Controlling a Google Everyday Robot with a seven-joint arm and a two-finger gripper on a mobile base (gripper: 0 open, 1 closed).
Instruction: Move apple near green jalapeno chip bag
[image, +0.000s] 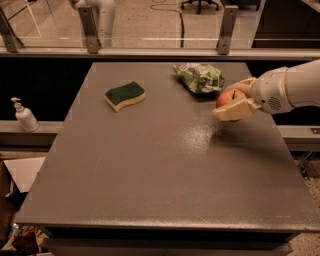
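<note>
The red-orange apple (228, 97) with a dark stem is held between the fingers of my gripper (234, 99), which comes in from the right on a white arm. The gripper is shut on the apple and holds it just above the table near the right side. The green jalapeno chip bag (199, 77), crumpled light green and white, lies at the back of the table, just up and left of the apple, a short gap away.
A yellow sponge with a dark green top (125, 95) lies at the back left of the grey table (150, 170). A white pump bottle (23, 115) stands on a ledge left of the table. Metal posts and a rail run behind.
</note>
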